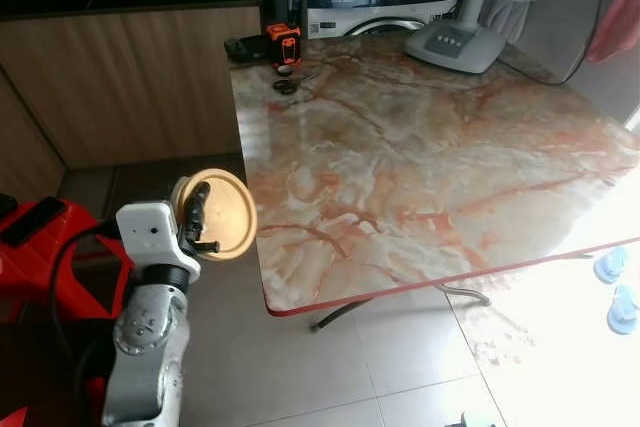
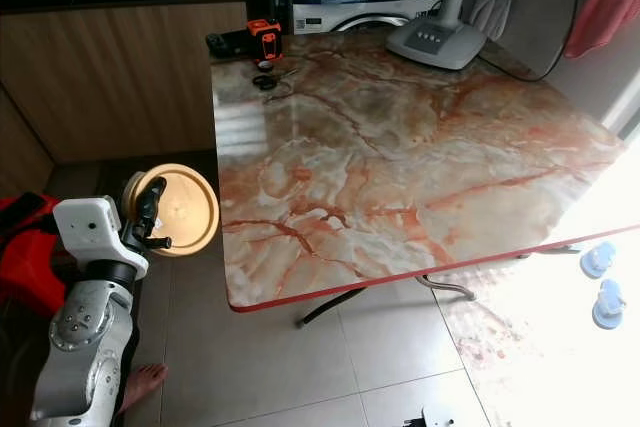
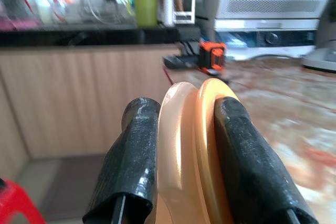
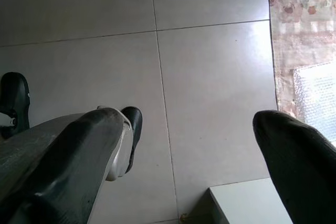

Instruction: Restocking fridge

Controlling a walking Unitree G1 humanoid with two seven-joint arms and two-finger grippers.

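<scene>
At lower left of the frame, the left gripper [image 1: 197, 219] clamps a round tan lid [image 1: 222, 214] edge-on, beside the marble table [image 1: 420, 157]. Keep that pinch firm while carrying. The right gripper [image 4: 189, 156] hangs wide apart over floor tiles.

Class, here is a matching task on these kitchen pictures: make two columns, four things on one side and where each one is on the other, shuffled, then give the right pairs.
Things:
1. round tan lid
2. orange tape measure
3. fan base
4. red stool

Places:
A. far right part of the marble table
B. on the floor, left of the table
C. between the left gripper's fingers
D. far left corner of the table

Pairs: 1-C, 2-D, 3-A, 4-B
</scene>
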